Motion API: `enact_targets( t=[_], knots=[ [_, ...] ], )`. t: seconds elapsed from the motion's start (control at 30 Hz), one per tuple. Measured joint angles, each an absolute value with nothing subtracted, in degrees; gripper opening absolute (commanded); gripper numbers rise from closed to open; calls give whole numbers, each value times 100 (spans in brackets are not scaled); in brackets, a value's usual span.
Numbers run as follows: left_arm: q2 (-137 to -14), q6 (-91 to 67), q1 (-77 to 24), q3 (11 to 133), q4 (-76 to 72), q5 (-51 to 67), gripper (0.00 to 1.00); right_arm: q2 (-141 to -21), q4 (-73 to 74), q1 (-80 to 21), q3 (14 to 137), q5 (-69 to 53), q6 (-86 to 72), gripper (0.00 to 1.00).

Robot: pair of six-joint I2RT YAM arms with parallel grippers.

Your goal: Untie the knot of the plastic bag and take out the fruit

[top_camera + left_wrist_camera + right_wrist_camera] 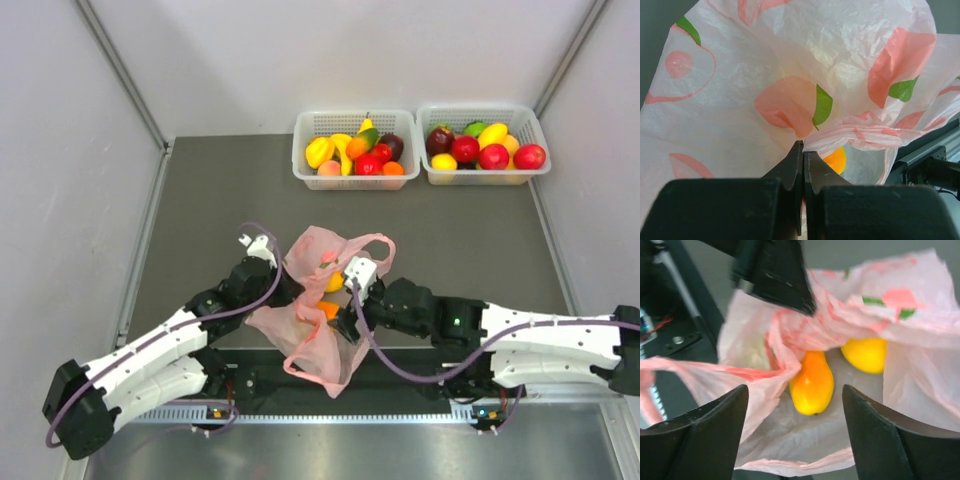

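The plastic bag (pixel 318 325) lies on the surface (pixel 450 240) between the arms, long axis running near-to-far. The left claw (pixel 803 150) is clamped on its film; the right claw (pixel 794 390) stands apart (orange fruit (pixel 812 382) inside the bag).

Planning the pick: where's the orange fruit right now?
Right wrist view: the orange fruit lies inside the open pink bag, left of a yellow fruit, ahead of the open right hand.

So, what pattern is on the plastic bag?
The plastic bag shows pink peaches with green leaves; left wrist view.
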State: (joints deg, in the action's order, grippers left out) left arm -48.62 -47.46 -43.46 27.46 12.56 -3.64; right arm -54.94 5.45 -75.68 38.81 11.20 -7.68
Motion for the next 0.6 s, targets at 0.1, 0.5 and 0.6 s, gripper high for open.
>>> enact_targets(
  t=[0.1,0.5,0.6],
  knots=[
    [-4797,-4746,-4346,2742,1253,-362,0,-5979,528,-7380,3881,1415,-965,49],
    [-4783,-4788,-4338,2742,1313,-279,0,-7404,-38,-6917,3929,2018,-1605,71],
    [-4779,-4794,-4338,2742,1313,-250,0,-7793,-123,-6766,4018,2025,-1699,73]
  ],
)
